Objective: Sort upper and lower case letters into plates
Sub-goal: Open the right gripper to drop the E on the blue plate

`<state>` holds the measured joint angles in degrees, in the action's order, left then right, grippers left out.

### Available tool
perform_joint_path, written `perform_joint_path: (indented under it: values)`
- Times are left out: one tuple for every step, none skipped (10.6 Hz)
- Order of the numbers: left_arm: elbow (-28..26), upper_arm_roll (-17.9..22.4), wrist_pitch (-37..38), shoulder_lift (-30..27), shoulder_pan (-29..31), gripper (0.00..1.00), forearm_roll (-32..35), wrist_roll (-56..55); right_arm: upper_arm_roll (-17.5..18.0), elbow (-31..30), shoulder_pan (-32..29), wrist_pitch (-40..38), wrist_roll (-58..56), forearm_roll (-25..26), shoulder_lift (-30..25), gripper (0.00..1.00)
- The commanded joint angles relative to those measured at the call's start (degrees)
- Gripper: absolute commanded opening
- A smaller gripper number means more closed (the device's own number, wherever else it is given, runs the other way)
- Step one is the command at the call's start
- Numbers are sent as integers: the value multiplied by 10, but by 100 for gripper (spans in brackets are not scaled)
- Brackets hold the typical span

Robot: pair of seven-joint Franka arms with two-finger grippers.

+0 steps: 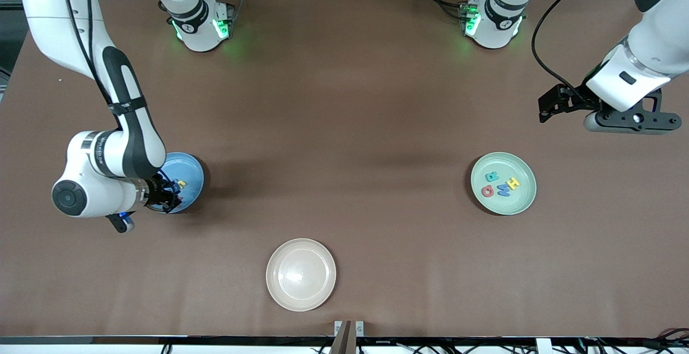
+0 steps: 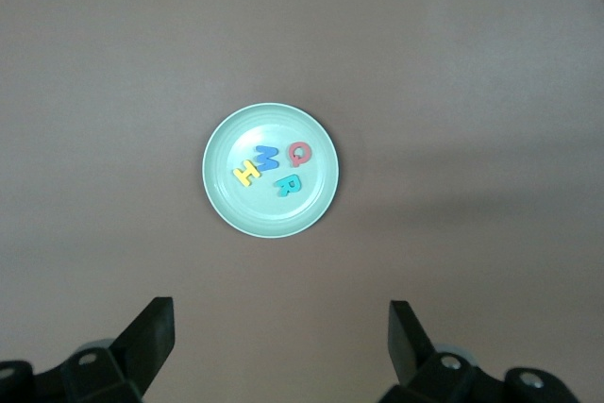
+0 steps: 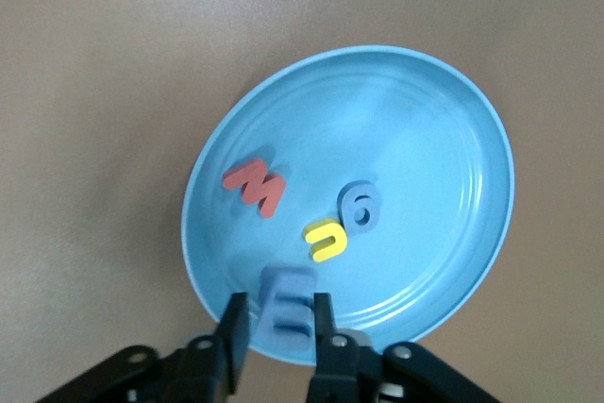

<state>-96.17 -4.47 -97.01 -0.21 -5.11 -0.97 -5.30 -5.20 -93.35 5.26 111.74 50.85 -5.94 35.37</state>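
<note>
Blue letter [image 3: 286, 304] between right tool [image 3: 280, 342] fingers.

the desk [image 1: 344, 128] is plain brown. the sky blue plate [image 3: 425, 139] carries a red letter [image 3: 253, 187], a yellow one [image 3: 327, 241] and two blue ones. the mint green plate [image 2: 226, 195] carries yellow, blue, red and teal letters. a third plate [image 1: 301, 274] is cream-beige.

Two arms: glossy white shells, black joint bands, green-lit collars at both bases. Right arm: black cable strapped along the link, small grey lettering on the wrist housing. Left arm: loose black cable, black camera bracket. End effectors: black, angular fingers [image 2: 151, 332].
</note>
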Motion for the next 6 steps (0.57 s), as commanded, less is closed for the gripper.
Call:
perform_joint_path:
  values:
    - [-5,-1,-6,-3,-8,100,15,7,-2,-10,-4,6,-14,8,-13,100]
    - [-6,-2,-6,-3,-9,100,15,6,-1,0,-3,-6,-17,8,-23,100]
    - [-7,-3,-6,-4,-10,100,15,7,0,24,-3,-33,-21,8,-33,100]
    - [-8,-3,-6,-4,-10,100,15,6,1,42,-2,-62,-30,8,-49,100]
    - [-8,-3,-6,-4,-10,100,15,6,1,43,1,-64,-49,9,-77,100]
    - [-8,-3,-6,-5,-10,100,15,6,2,43,4,-64,-58,9,-104,100]
